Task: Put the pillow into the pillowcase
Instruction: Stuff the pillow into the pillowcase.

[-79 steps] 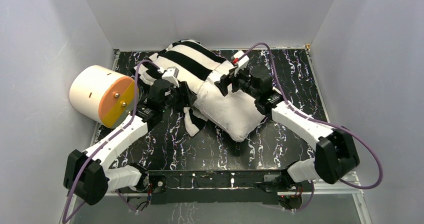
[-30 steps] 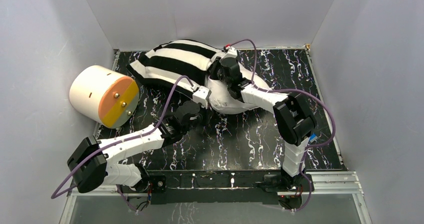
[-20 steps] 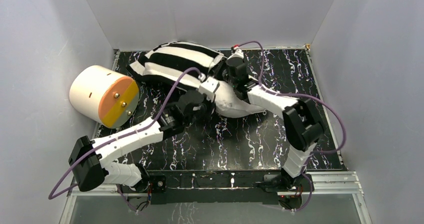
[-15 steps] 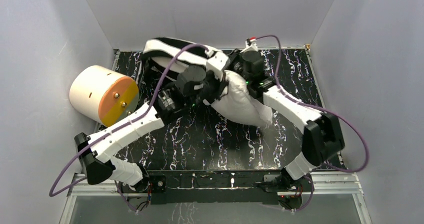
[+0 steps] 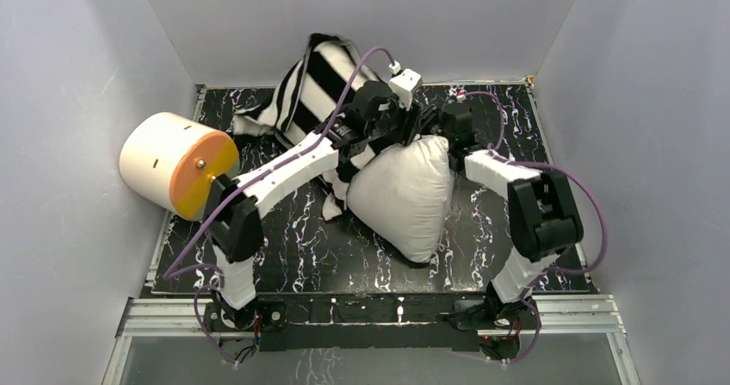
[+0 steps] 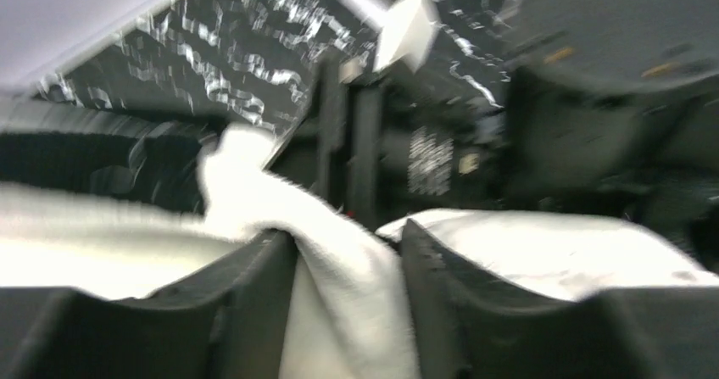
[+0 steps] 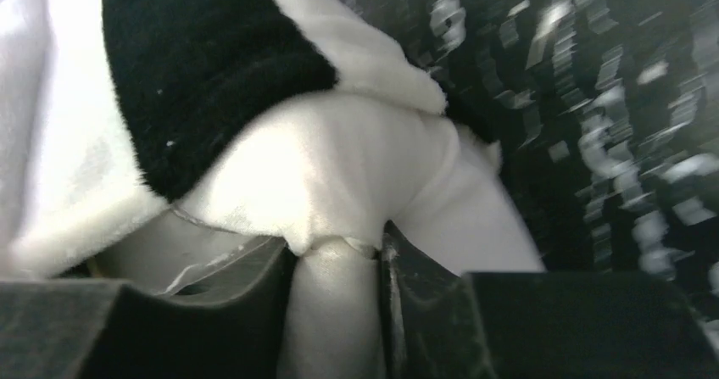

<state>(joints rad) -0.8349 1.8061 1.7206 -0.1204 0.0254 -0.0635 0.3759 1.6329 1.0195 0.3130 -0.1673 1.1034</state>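
Left fingers [image 6: 242, 311] are clamped on a fold of white plush cloth. I think it's the pillowcase [image 5: 323, 79] edge, but that wrist view is blurred. Right fingers [image 7: 441, 328] are pinching a smooth seamed corner of the pillow [image 5: 400, 195]. The pillow stands tilted on its lower end mid-desk [image 5: 344, 251], with its top edge up between my two arms and most of it bare white. The pillowcase is bunched and raised at the back left of the desk. My left arm crosses in front of it, and one striped flap hangs at the pillow's left side. In the right wrist view a black and white stripe lies just above the pinched corner, touching it. The cream cylinder with an orange face [image 5: 176, 165] sits at the left desk edge, well apart from the pillow.
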